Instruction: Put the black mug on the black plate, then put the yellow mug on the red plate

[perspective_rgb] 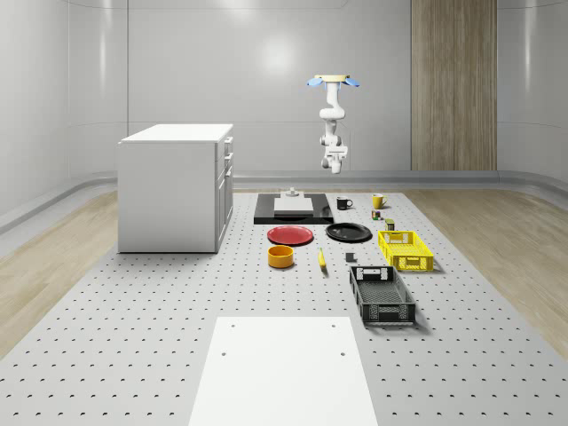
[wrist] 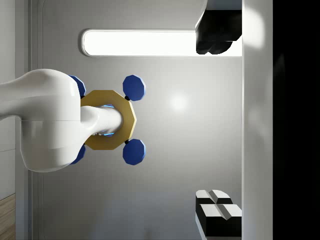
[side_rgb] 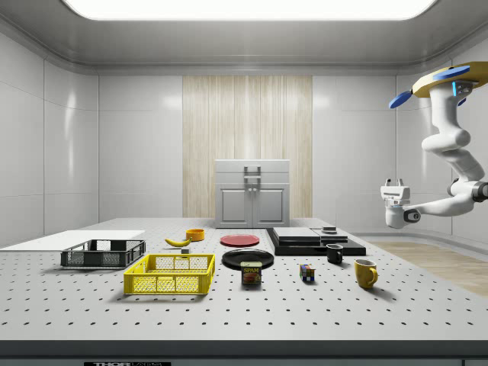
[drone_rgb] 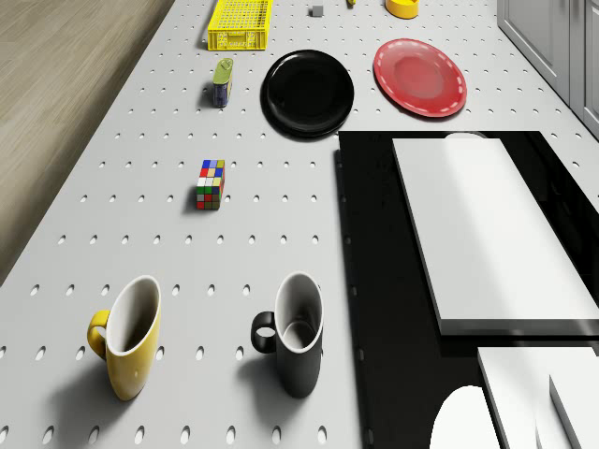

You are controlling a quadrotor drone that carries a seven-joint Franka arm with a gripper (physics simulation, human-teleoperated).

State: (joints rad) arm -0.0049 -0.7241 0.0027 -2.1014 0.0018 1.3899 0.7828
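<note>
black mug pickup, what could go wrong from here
1. The black mug stands right at the edge of the black slab; a descending hand could hit the slab.
2. The yellow mug stands close beside it and could get knocked.
3. The drone hovers high past the table's far end, so a long descent is left.

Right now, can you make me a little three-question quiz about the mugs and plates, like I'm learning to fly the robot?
1. True or false: the black mug already sits on the black plate.
2. Which mug stands nearer the Rubik's cube: A black, B yellow?
3. Fill in: the drone hovers high above the ____ end of the table.

Key: 1 false, it stands on the table. 2 B, the yellow mug. 3 far.
</note>
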